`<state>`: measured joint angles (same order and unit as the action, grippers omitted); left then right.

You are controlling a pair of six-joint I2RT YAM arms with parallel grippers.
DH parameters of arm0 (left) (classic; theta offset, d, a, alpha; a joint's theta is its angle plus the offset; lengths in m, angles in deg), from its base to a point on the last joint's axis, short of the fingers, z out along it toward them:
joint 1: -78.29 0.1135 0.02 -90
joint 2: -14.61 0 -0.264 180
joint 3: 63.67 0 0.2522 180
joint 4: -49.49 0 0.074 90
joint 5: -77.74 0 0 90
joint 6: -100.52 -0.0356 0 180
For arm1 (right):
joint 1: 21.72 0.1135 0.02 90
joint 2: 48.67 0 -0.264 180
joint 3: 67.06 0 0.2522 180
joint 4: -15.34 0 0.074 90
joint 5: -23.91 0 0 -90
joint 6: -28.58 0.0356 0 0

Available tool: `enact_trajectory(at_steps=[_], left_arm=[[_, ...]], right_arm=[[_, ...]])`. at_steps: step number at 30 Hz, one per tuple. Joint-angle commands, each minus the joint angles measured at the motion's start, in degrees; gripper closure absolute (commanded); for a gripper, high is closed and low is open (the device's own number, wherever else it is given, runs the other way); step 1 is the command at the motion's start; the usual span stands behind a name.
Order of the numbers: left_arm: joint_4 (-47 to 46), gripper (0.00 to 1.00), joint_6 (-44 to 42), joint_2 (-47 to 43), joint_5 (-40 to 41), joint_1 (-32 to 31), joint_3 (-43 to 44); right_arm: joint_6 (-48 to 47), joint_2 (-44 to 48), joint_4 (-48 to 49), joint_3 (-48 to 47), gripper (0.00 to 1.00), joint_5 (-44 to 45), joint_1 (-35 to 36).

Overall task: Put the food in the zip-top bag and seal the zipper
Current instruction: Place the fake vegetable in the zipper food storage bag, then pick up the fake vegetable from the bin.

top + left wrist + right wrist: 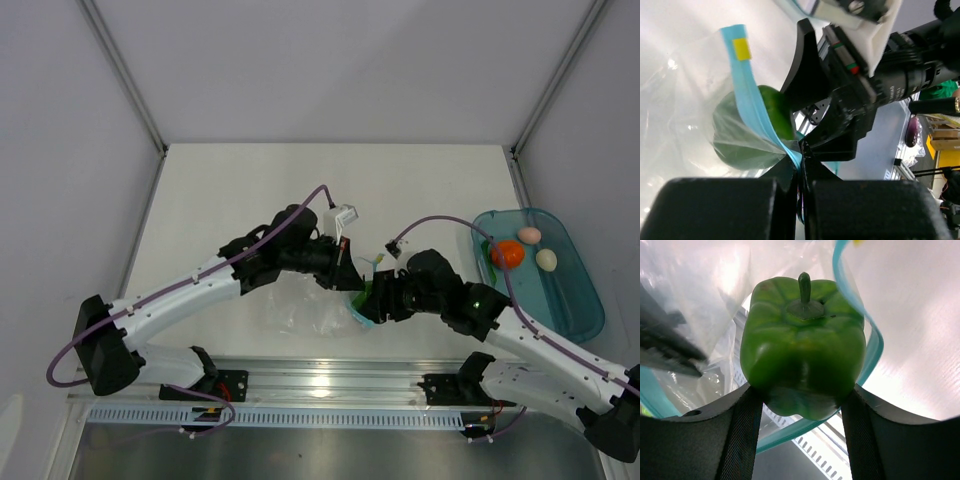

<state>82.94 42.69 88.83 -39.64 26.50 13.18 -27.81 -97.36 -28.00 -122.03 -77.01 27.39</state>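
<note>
Green and shiny, the pepper is squeezed between the two fingers of the right gripper, with its smooth end pointing forward into the zip-top bag. The left gripper is pinched tight on the blue zipper and holds one side of the mouth up. The blue strip bends round the pepper, so it looks to be right at the mouth and partly in. The way in is straight ahead of the right arm. The orange food and two eggs lie in the teal tray, well apart from the bag, on the right.
</note>
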Motion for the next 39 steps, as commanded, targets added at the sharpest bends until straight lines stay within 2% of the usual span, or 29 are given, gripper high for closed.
enact_trajectory(at_steps=[1,3,4,7,9,11,15,17,19,20,21,23,26,29,33,34,35,39], left_arm=[[-4.8,0.99,1.6,-1.4,-1.8,-0.1,-0.5],[-4.9,0.99,1.6,-1.4,-1.4,-0.1,-0.9],[-4.9,0.99,1.5,-1.6,-1.2,-0.1,-1.4],[-4.4,0.99,1.1,-1.8,-0.4,-0.1,-2.0],[-4.0,0.99,0.9,-1.9,0.0,-0.1,-2.4],[-3.9,0.99,0.8,-1.8,0.7,-0.1,-2.5],[-3.3,0.99,0.4,-1.6,1.6,0.0,-2.2],[-3.0,0.99,0.4,-1.7,2.2,0.0,-1.9],[-2.8,0.99,0.4,-1.6,2.6,0.0,-1.6],[-2.5,1.0,0.4,-1.7,3.0,0.0,-1.4],[-2.4,0.99,0.5,-1.6,3.1,0.0,-1.2],[-2.2,0.99,0.4,-1.6,3.2,0.0,-1.2],[-2.3,1.0,0.6,-1.8,3.0,-0.1,-1.3],[-2.5,0.99,0.8,-2.1,2.9,0.0,-1.8],[-3.2,1.0,1.1,-2.8,2.6,0.0,-3.2],[-3.2,0.99,1.1,-3.0,2.4,0.0,-3.6],[-3.2,0.99,1.1,-3.1,2.3,0.0,-3.8],[-3.6,0.99,1.2,-4.4,2.2,0.0,-4.5]], right_arm=[[-0.6,-1.4,-1.8,-4.9,0.87,1.2,0.6],[-0.5,-1.3,-2.0,-5.8,0.7,2.6,0.7],[-0.6,-1.2,-2.0,-6.6,0.58,2.8,0.7],[-0.6,-1.1,-2.9,-7.9,0.41,3.7,0.6],[-0.7,-0.7,-4.2,-9.3,0.35,4.8,0.6],[-0.7,0.1,-5.1,-10.6,0.24,5.6,0.6],[-1.1,1.4,-8.6,-13.3,0.22,7.5,0.6],[-1.2,2.4,-11.5,-14.5,0.07,9.4,0.6],[-1.1,3.3,-13.8,-16.4,0.06,10.8,0.7],[-0.5,4.1,-14.5,-17.1,0.06,13.8,0.6],[0.1,4.6,-15.5,-18.5,0.01,15.6,0.3],[1.1,5.3,-17.6,-19.7,0.01,20.3,-0.3],[2.8,5.7,-20.7,-21.8,0.01,27.6,-2.9],[3.1,5.0,-21.5,-23.3,0.01,30.2,-8.5],[3.0,1.8,-21.7,-24.4,0.01,29.7,-20.3],[2.6,0.5,-21.5,-24.4,0.01,27.9,-26.1],[2.8,0.1,-21.2,-24.0,0.0,27.4,-28.9],[2.3,-1.8,-17.3,-21.7,0.0,24.7,-41.4]])
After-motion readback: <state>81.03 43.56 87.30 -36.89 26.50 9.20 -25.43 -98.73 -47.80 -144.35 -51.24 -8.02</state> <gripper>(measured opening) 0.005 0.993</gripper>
